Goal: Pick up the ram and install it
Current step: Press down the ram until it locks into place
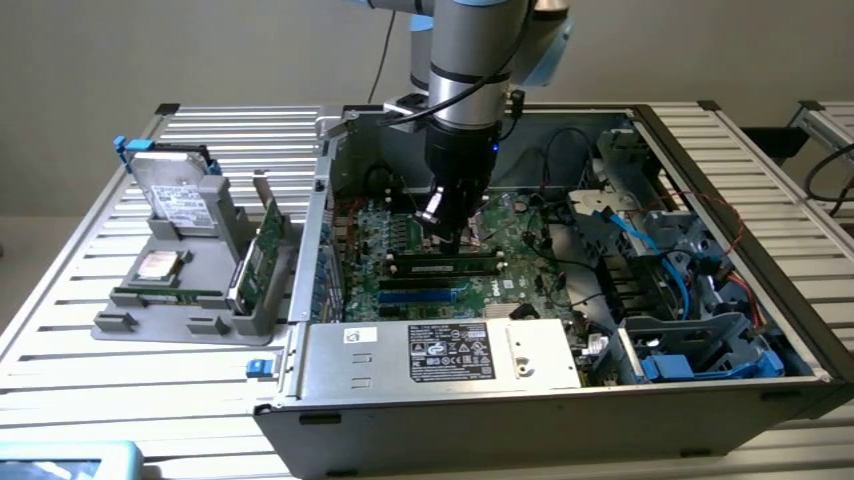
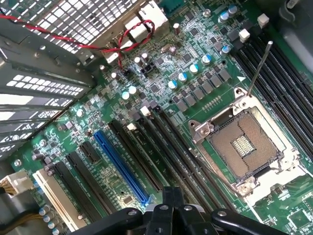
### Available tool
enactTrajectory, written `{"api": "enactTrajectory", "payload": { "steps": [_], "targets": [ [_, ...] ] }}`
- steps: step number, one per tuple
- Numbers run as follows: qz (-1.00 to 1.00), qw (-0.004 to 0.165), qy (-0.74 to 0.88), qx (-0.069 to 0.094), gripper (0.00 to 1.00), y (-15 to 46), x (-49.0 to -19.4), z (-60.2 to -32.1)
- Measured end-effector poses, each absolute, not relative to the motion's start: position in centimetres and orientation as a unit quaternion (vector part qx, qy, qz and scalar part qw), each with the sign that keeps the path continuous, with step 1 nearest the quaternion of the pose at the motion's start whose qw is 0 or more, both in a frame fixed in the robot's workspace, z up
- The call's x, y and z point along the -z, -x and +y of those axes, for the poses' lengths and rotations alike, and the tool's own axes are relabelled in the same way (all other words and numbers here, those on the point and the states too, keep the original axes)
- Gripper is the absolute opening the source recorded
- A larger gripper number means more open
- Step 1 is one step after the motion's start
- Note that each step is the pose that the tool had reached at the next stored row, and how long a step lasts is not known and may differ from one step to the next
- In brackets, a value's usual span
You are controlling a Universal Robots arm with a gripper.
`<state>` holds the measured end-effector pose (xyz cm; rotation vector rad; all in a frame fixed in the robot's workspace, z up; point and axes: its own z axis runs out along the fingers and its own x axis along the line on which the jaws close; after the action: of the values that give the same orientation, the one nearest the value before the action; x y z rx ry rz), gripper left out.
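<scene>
On a slatted counter [image 1: 80,390] sits an open case [image 1: 534,420]. The end effector [image 1: 447,215], pinched shut and empty, hovers over the board [image 2: 161,83]; the ram [image 1: 447,266] sits in its slot. Judged best: press evenly, keeping it upright.

Arm reaching into the open computer case [image 1: 561,400]
The gripper [image 1: 441,222], closed, hangs over the green motherboard [image 1: 400,255] just above a ram [image 1: 447,267] stick seated in its slot; a grey parts tray [image 1: 174,315] sits at the exterior view's left
</scene>
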<state>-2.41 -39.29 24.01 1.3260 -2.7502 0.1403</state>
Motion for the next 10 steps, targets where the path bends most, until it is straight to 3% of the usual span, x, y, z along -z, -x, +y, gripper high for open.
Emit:
{"api": "enactTrajectory", "payload": {
  "steps": [10],
  "targets": [
    [-0.926, 0.044, -0.373, -0.044, 0.11, 2.41, -23.91, -39.29]
  ]
}}
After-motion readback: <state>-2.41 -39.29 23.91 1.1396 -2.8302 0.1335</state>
